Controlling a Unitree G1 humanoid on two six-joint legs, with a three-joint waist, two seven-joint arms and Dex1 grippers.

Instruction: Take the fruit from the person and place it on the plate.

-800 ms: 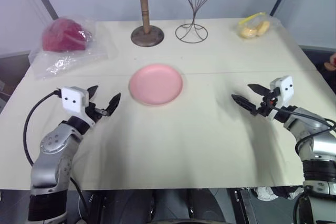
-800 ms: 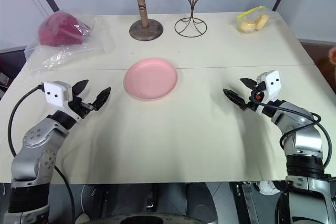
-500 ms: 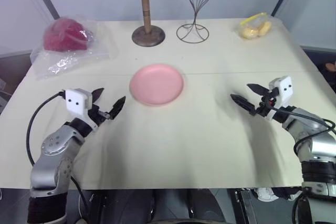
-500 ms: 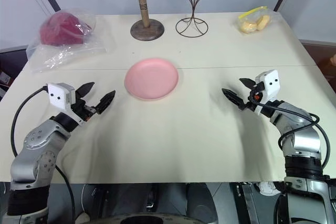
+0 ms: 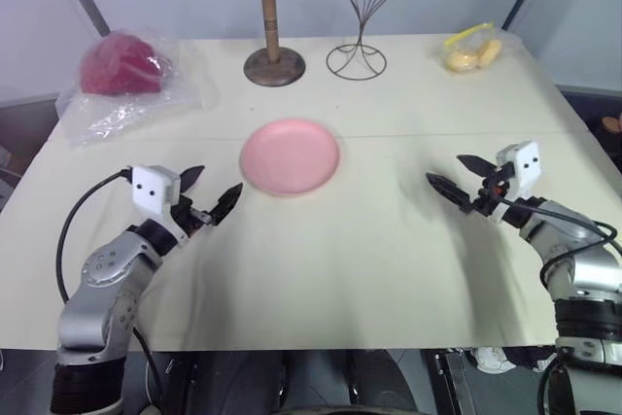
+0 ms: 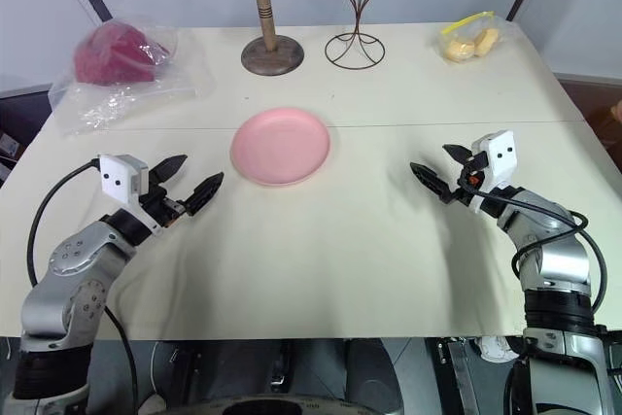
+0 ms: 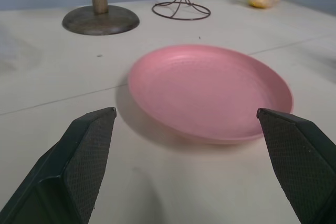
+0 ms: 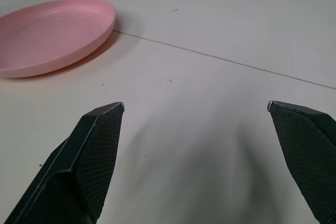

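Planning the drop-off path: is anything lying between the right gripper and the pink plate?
No. In the left eye view, bare tabletop separates the open right gripper from the plate; the right wrist view shows the same.

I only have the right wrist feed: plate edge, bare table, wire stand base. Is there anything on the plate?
Observer: No. The head views show the whole pink plate with nothing on it.
Operator: Where's the left tool?
Observer: The left tool hangs open above the table, on the robot's left of the plate, pointing toward it.
Operator: Fruit or the person anywhere?
Observer: No red-orange fruit on the table. There's a small skin-toned patch at the far right edge of the left eye view; I cannot tell what it is.
Operator: And my tool?
Observer: The right tool is open and holds nothing, on the plate's other side.
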